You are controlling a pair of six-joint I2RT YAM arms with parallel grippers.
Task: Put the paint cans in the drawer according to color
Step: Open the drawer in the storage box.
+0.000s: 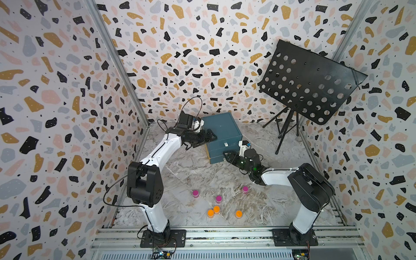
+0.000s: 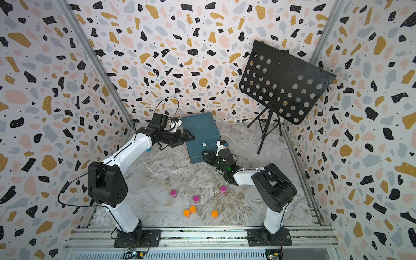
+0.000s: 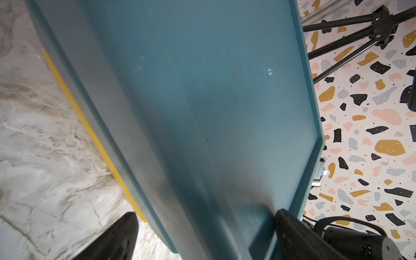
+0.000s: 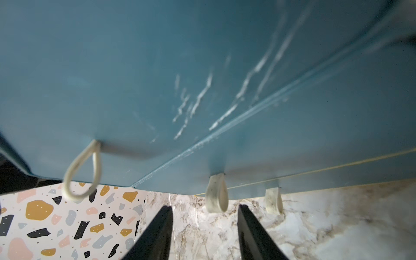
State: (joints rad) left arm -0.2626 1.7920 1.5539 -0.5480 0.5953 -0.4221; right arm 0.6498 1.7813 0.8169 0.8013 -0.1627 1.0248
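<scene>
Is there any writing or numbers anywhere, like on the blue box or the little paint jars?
None can be read. The drawer bears no writing in any view, the paint cans show plain magenta and orange tops, and the small circuit boards by the rail are too tiny to read.

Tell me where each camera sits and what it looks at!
Both top views: high overhead, looking down on the drawer, paint cans, left arm, right arm.
Left wrist: close against the drawer, looking across it toward the stand; left pincer straddles its edge.
Right wrist: low, facing the drawer's white pull tabs; right pincer open.
Shared: every view shows the drawer.
</scene>
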